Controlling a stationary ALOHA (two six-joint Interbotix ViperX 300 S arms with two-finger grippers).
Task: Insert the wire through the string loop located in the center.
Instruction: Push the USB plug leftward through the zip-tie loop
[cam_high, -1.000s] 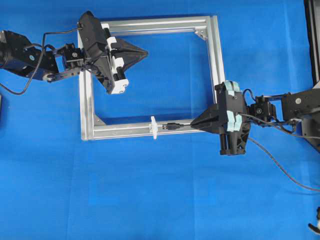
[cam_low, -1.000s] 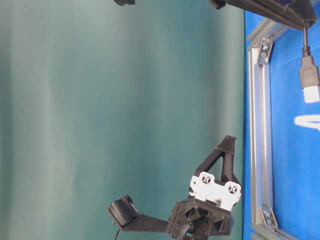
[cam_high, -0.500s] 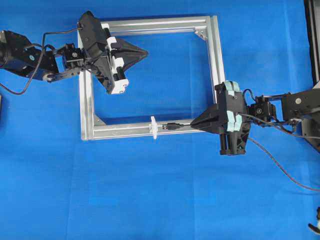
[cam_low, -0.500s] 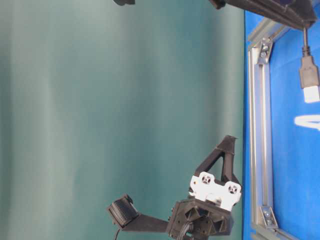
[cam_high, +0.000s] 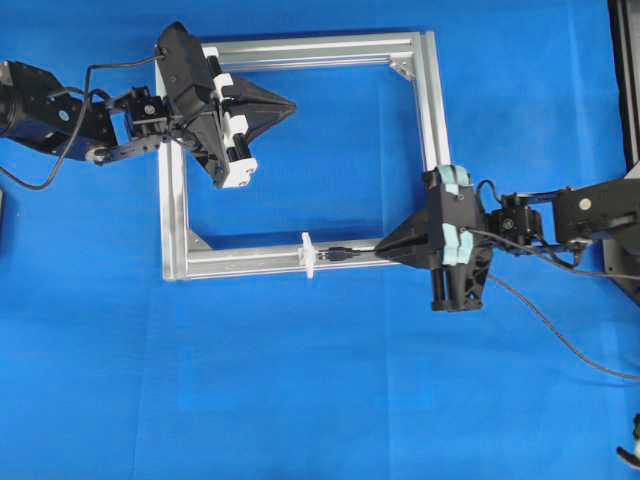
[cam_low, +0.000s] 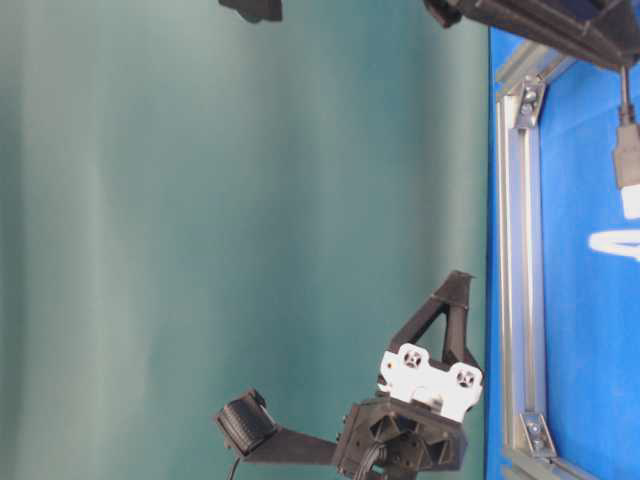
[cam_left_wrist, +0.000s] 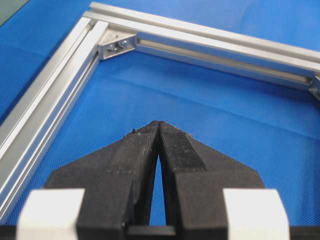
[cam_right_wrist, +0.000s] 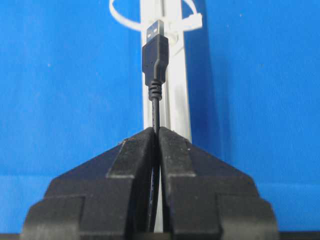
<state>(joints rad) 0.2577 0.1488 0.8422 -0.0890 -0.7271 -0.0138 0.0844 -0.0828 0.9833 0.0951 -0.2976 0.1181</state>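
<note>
Wire (cam_right_wrist: 153, 107) juts straight out ahead of the right hand (cam_right_wrist: 154, 131), whose fingers are clamped on the black cable a short way behind the plug. The plug's long axis runs along the silver frame (cam_high: 250, 263) rail below it, metal tip leading, pointing directly away from the hand toward the string loop (cam_right_wrist: 120, 19). That loop lies dead ahead of the tip, just beyond it and standing across the rail, so its opening faces the plug; from the right wrist view the tip looks about level with the loop's near edge, though whether it has entered is hard to judge. In the overhead view the plug sits just beside the loop (cam_high: 309, 254). The left hand (cam_high: 290, 104) is pressed together on nothing, well apart, so the right hand is far nearer.
</note>
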